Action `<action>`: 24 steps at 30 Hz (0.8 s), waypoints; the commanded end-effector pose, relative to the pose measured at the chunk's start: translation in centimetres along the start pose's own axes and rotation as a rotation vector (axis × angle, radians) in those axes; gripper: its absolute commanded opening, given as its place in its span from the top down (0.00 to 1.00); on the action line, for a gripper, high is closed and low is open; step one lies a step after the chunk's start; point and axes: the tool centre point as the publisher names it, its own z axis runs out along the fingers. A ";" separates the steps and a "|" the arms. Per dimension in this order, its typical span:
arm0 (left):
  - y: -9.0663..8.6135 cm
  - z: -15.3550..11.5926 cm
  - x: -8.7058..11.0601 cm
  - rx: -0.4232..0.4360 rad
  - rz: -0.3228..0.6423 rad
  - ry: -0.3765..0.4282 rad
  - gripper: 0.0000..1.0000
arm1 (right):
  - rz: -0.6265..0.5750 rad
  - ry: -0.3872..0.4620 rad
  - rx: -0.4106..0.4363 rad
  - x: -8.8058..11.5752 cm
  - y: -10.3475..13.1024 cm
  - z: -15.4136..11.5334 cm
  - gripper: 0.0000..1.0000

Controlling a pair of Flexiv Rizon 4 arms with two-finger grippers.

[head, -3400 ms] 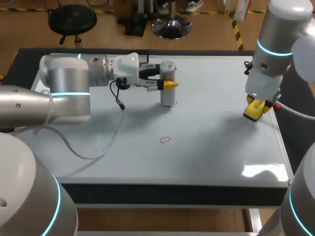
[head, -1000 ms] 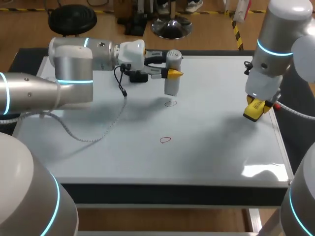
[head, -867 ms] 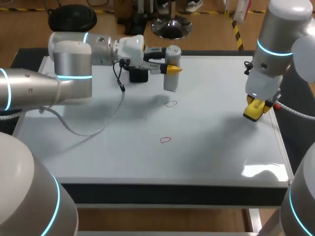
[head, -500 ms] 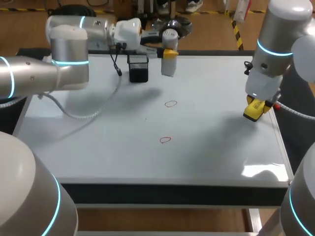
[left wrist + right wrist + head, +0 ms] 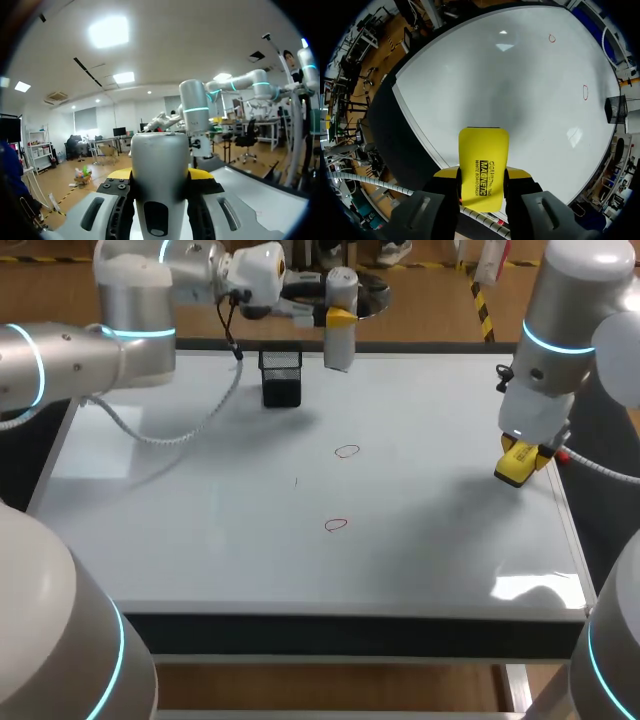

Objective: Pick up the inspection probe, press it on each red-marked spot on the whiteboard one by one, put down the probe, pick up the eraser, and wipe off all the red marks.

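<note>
Lifted away from the upper red ring, the inspection probe [image 5: 339, 350] has been carried by the left arm toward the far edge of the whiteboard [image 5: 430, 540], so that the ring it stood on earlier is now uncovered, while the right arm has been kept where it was. Seen from the head camera, the probe, a grey cylinder, is held upright and gripped from both sides by the left gripper [image 5: 338, 316], beside a black mesh basket [image 5: 281, 377] that stands on the board near its far edge. Two red rings are drawn on the board: one [image 5: 347, 451] near the middle and another [image 5: 336, 525] nearer the front, well apart from the probe. At the board's right edge the right gripper [image 5: 520, 462] is pointed downward and is clamped on a yellow eraser [image 5: 512, 468]. From the left wrist camera, the probe [image 5: 159, 165] is seen wedged between the two yellow fingertips [image 5: 201, 175], which are pressed against its sides, and a strip of the whiteboard [image 5: 260, 200] is visible beyond it. From the right wrist camera, the yellow eraser [image 5: 483, 157] is seen squeezed between the yellow-tipped fingers [image 5: 518, 174] of the right gripper [image 5: 482, 176], held over the whiteboard [image 5: 495, 75] at its edge. Ahead of it, both red rings [image 5: 552, 38] [image 5: 585, 92] can be made out on the white surface, with the mesh basket [image 5: 615, 109] past the second one.
</note>
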 end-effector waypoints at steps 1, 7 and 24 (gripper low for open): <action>-0.2 -0.2 -1.4 -0.019 -0.021 0.163 1.00 | -0.001 0.001 0.001 0.0 -0.1 0.0 1.00; -0.5 -0.7 -2.5 -0.010 -0.036 0.225 1.00 | -0.001 0.001 0.001 0.0 -0.1 0.0 1.00; -0.1 -1.0 -4.5 0.010 -0.053 0.304 1.00 | -0.001 0.001 0.001 0.0 -0.1 0.0 1.00</action>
